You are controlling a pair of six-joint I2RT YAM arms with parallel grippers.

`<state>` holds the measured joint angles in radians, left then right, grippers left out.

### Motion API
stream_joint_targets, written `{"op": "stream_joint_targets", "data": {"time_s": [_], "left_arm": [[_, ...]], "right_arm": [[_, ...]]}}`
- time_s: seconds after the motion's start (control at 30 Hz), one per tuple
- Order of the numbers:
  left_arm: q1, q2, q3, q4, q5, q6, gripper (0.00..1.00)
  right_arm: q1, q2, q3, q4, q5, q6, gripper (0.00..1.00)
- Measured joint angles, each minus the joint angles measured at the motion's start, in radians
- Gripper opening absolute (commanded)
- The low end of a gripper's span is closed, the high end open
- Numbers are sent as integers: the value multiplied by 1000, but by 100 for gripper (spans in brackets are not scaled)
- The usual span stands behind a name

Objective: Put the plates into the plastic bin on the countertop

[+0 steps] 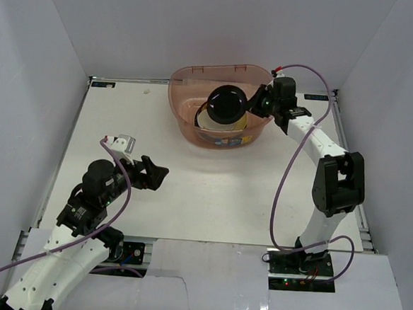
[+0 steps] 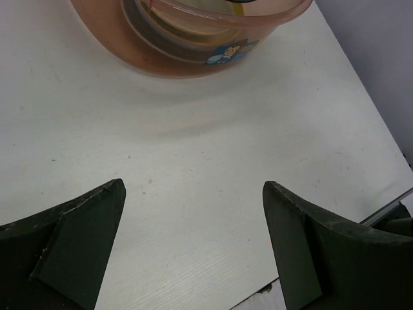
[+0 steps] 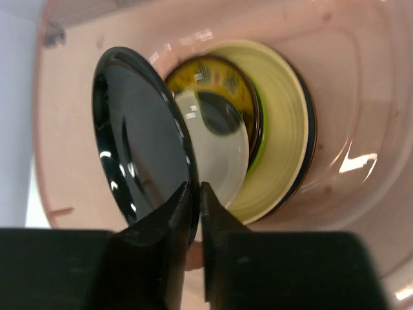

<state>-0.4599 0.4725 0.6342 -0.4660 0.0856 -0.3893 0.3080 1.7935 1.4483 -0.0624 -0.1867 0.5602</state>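
Observation:
The translucent pinkish plastic bin (image 1: pixel 220 106) stands at the far middle of the white countertop (image 1: pixel 204 183). My right gripper (image 1: pixel 258 102) is shut on the rim of a black plate (image 1: pixel 226 104) and holds it tilted above the bin. In the right wrist view the black plate (image 3: pixel 139 132) is pinched between my fingers (image 3: pixel 169 216). Below it a stack of plates lies in the bin: a cream one (image 3: pixel 284 129), an amber-gold one (image 3: pixel 216 74), a lime green edge (image 3: pixel 257 158). My left gripper (image 1: pixel 155 174) is open and empty over bare table at the near left.
White walls surround the table. The bin's front, with its small label (image 2: pixel 229 53), shows at the top of the left wrist view. The table's near edge and metal rail (image 2: pixel 387 210) lie close to my left fingers.

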Motion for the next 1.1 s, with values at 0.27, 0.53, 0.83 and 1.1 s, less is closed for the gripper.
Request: {"op": "stream_joint_targets", "data": {"time_s": [0.27,0.53,0.83,1.1], "left_arm": [[13,31,0,0,-12,0,98],[25,33,0,0,-39,0,98],[25,32,19,-10,-35,-11,98],[26,11,227,4,-25,-12,98]], "right_arm": [[63,70,99,-90,11,-40,96],[58,-270,-114,-53,9,-90,90],[72,-1100,-589,-89,31,-177,90],[72,-1605,-642,-313,165,-222,90]]}}
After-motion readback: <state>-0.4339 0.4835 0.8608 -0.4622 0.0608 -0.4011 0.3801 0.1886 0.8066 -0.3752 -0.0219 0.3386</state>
